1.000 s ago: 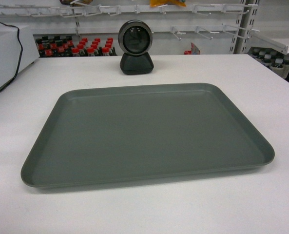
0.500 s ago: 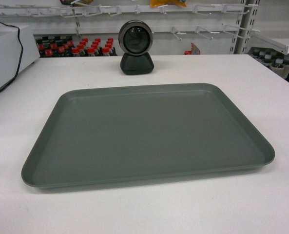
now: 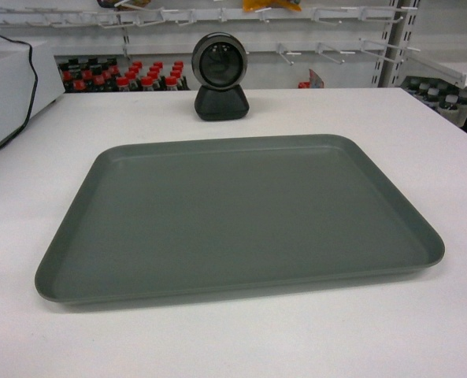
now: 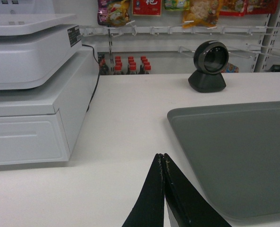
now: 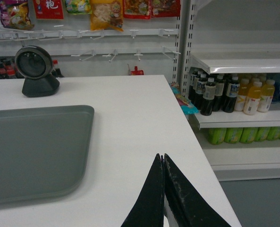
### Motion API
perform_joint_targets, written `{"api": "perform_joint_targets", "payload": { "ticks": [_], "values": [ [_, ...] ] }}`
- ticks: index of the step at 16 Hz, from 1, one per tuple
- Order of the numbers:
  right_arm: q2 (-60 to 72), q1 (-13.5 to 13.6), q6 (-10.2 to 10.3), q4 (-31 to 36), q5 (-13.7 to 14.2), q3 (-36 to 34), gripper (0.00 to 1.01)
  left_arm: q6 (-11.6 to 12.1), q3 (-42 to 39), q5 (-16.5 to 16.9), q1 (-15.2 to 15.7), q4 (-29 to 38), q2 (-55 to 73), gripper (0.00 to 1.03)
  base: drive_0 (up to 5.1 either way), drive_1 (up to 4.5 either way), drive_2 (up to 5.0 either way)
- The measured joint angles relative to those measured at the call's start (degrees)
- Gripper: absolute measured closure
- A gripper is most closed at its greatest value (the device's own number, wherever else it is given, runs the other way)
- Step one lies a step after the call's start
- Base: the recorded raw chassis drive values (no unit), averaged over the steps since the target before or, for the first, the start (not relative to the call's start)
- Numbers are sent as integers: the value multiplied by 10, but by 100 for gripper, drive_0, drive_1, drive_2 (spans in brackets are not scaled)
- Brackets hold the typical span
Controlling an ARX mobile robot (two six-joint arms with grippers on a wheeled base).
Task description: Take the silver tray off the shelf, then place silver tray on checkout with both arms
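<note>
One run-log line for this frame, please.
silver tray: flat on checkout, near scanner | left gripper: jaws shut, off tray | right gripper: jaws shut, off tray | placement looks done

head frontal, wrists flanking, sharing tray [image 3: 237, 216]

No change is visible in the head view: the silver tray [image 3: 237, 220] lies where it lay on the bench [image 3: 422, 142].
</note>
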Motion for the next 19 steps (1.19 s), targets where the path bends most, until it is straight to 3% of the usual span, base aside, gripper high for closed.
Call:
{"api": "perform_joint_targets", "payload": {
  "ticks": [3,5,6,7,14,16,18,19],
  "values": [
    [-41,0,0,-42,0,0,99,0,0,0,0,-44,-39,101,0,0,0],
    [-54,0,0,-55,0,0,99,0,0,0,0,-137,-120,101,0,0,0],
    [-66,0,0,-74,0,0,99,0,2,1,0,-123,-127,101,0,0,0],
    [-130,0,0,-159,0,0,99,0,0,0,0,-134,-127,101,0,0,0],
    [-152,0,0,-158,-1,0,99,0,0,1,0,-133,-127,101,0,0,0],
    [-152,0,0,-158,-1,0,80,0,0,1,0,-133,-127,99,0,0,0],
    [-152,0,0,-158,-1,0,58,0,0,1,0,-133,-127,77,0,0,0],
    [-152,0,0,-158,-1,0,36,0,0,1,0,-133,-127,56,0,0,0]
  ]
}}
